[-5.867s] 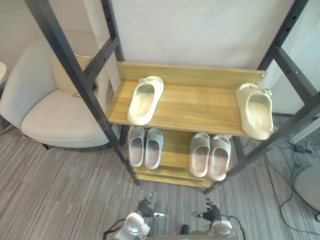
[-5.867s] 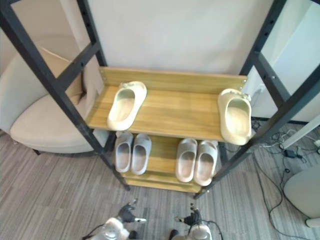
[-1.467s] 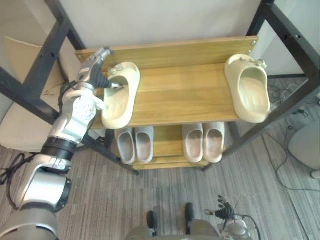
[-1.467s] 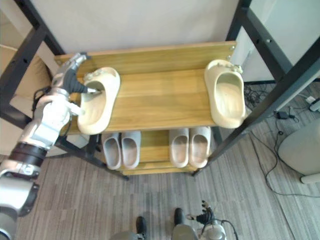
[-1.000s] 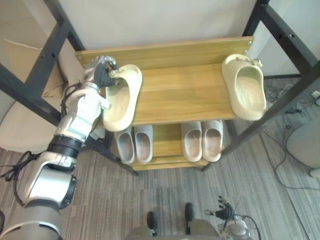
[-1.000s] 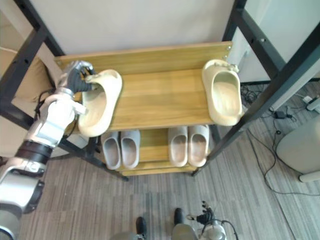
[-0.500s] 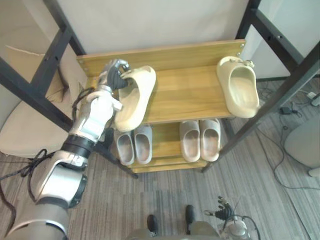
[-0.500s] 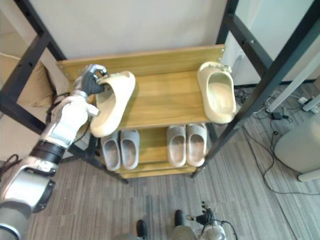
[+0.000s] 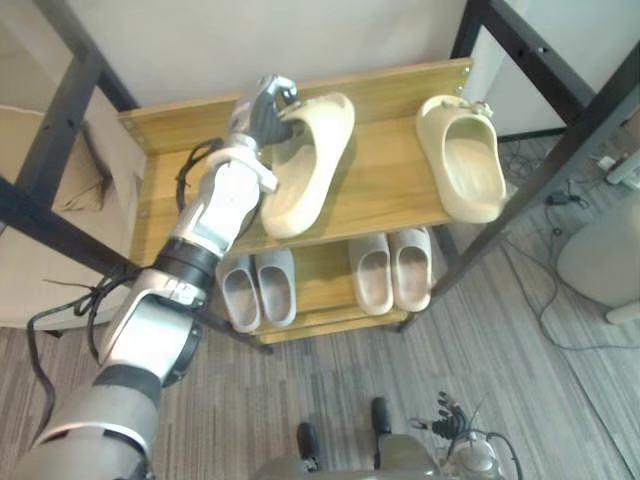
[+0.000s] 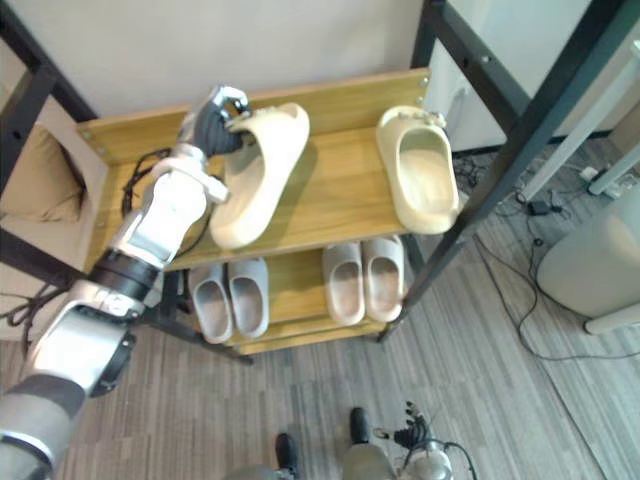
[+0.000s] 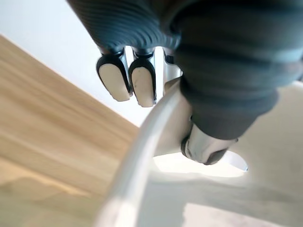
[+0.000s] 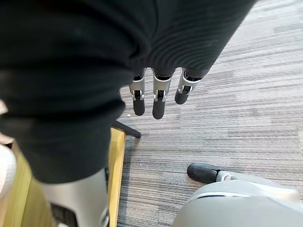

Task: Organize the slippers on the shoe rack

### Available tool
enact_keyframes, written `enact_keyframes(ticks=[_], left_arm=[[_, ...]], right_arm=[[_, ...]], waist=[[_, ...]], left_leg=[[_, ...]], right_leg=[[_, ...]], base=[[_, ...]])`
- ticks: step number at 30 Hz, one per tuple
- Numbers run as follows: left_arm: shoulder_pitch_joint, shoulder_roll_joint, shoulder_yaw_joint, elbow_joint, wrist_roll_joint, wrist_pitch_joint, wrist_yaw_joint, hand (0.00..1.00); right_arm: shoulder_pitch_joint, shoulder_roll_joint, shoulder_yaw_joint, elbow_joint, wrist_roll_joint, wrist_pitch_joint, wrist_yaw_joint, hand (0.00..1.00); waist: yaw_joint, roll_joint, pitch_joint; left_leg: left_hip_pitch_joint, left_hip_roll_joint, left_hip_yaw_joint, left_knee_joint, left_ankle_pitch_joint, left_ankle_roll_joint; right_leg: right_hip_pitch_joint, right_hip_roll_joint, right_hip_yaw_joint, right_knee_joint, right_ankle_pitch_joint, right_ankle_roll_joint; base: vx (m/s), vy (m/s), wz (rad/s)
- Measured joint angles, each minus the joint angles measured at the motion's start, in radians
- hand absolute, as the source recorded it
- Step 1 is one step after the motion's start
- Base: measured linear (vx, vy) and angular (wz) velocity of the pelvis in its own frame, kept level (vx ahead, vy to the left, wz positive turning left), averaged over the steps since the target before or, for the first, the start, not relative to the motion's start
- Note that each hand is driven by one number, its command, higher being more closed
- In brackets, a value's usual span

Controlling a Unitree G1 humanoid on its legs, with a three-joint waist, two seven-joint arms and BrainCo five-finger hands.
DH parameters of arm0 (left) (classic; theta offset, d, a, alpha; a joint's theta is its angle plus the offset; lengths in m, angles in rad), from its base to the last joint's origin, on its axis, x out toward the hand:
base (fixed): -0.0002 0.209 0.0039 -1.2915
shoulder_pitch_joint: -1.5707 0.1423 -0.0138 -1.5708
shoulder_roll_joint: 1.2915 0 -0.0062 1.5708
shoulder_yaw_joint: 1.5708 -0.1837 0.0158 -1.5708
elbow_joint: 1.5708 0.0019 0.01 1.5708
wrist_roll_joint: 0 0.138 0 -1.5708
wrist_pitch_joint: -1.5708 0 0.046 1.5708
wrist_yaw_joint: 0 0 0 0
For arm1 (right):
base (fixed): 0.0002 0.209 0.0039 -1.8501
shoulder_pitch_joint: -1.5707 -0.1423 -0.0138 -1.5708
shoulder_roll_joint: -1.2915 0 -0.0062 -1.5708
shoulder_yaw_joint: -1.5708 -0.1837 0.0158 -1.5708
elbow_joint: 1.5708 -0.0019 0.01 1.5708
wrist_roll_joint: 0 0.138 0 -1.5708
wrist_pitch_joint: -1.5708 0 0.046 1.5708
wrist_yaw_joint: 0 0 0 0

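My left hand (image 9: 262,108) is shut on the rim of a cream slipper (image 9: 305,165), with fingers (image 11: 137,82) curled over the rim and the thumb (image 11: 203,149) inside. The slipper slants across the top wooden shelf (image 9: 385,170), its heel reaching the front edge. A second cream slipper (image 9: 460,165) lies at the shelf's right end, apart from the first. My right hand (image 12: 158,99) hangs low with straight fingers over the floor, holding nothing.
The lower shelf carries two pairs of grey slippers (image 9: 258,290) (image 9: 390,270). Black rack posts (image 9: 540,130) cross in front at both sides. A beige armchair (image 9: 30,250) stands left of the rack. Cables and a grey round base (image 9: 600,260) lie on the floor at the right.
My left hand has carried the cream slipper rightward along the top shelf, closer to the other cream slipper. The camera view has shifted too. The right hand has stayed put.
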Motion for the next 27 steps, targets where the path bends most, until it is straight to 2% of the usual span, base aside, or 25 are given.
enact_keyframes(ticks=[3, 10, 11, 27], left_arm=[[-0.03, -0.005, 0.002, 0.029, 0.004, 0.008, 0.015, 1.0], [-0.07, -0.017, 0.004, 0.078, 0.021, 0.027, 0.02, 1.0], [-0.078, -0.017, 0.005, 0.079, 0.022, 0.028, 0.024, 0.0], [-0.1, -0.057, 0.075, 0.109, 0.039, 0.032, 0.063, 0.0]], right_arm=[[-0.001, 0.0, 0.0, -0.017, 0.002, 0.0, -0.005, 0.0], [-0.002, 0.001, -0.002, -0.036, 0.009, 0.0, -0.019, 0.0], [-0.003, 0.001, -0.002, -0.038, 0.011, -0.001, -0.023, 0.0], [-0.003, 0.006, -0.022, -0.038, 0.045, -0.003, -0.031, 0.0]], waist=[[-0.015, 0.007, 0.004], [-0.029, 0.014, 0.017], [-0.029, 0.014, 0.026], [-0.035, 0.012, 0.053]], left_leg=[[-0.018, 0.003, 0.002, -0.001, 0.0, 0.0], [-0.032, 0.003, 0.022, -0.001, 0.0, 0.0], [-0.032, 0.003, 0.023, -0.001, 0.0, 0.0], [-0.048, -0.005, 0.024, -0.003, 0.006, 0.01]], right_leg=[[-0.024, 0.002, 0.012, 0.0, 0.005, -0.002], [-0.052, 0.004, 0.042, -0.001, 0.016, -0.003], [-0.054, 0.004, 0.048, -0.001, 0.019, -0.002], [-0.076, -0.001, 0.061, -0.004, 0.04, 0.004]], base=[[-0.02, -0.009, -0.11], [-0.02, -0.005, -0.12], [-0.03, -0.007, -0.09], [-0.02, -0.001, -0.02]])
